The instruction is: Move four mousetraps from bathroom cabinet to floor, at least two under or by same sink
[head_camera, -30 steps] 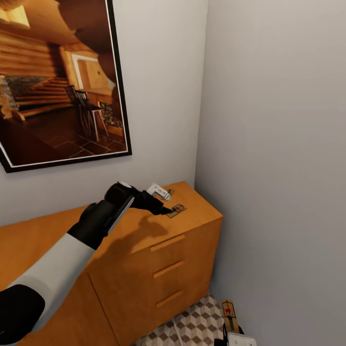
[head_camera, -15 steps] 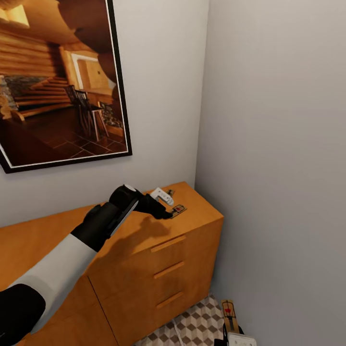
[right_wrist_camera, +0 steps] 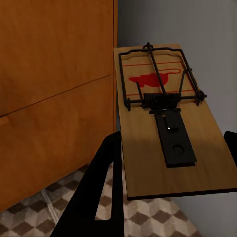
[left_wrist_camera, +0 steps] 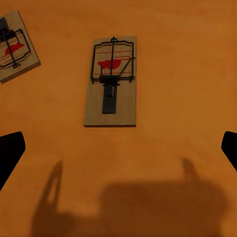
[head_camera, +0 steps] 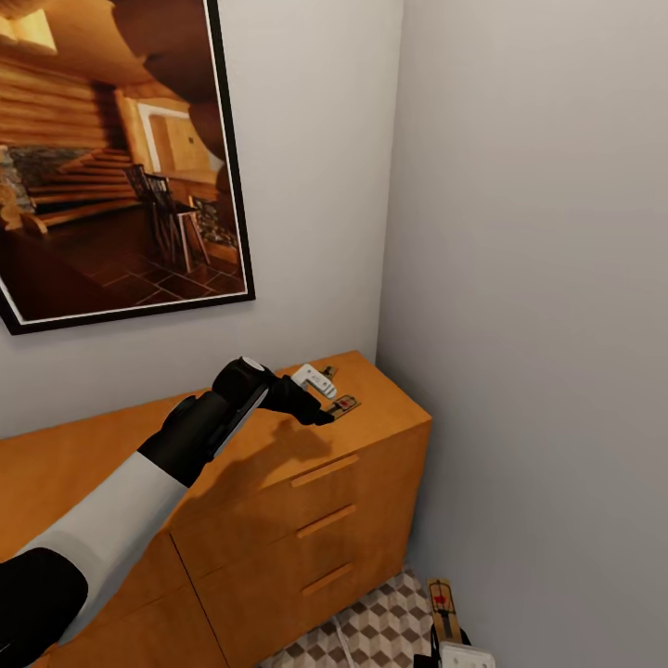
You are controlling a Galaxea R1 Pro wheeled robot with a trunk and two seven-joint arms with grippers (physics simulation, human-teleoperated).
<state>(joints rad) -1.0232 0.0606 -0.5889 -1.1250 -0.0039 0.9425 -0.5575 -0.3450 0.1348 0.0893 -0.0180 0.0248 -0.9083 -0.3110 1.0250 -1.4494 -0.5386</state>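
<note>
Up top, left fingers [left_wrist_camera: 10,153] apart over a mousetrap [left_wrist_camera: 111,81] – right fingers [right_wrist_camera: 98,182] clamp another mousetrap [right_wrist_camera: 165,123], second trap [left_wrist_camera: 12,47] cropped.

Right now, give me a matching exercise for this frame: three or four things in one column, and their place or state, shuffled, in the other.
Things:
1. left gripper
2. right gripper
3. mousetraps on the cabinet top
4. framed picture

Places or states:
A. hangs on the wall above the cabinet
B. shut on a mousetrap, low beside the drawer fronts, over the tiled floor
C. open, fingers spread, over the cabinet top
D. lie flat on the orange-brown wood, two of them apart

Pairs: 1-C, 2-B, 3-D, 4-A
</note>
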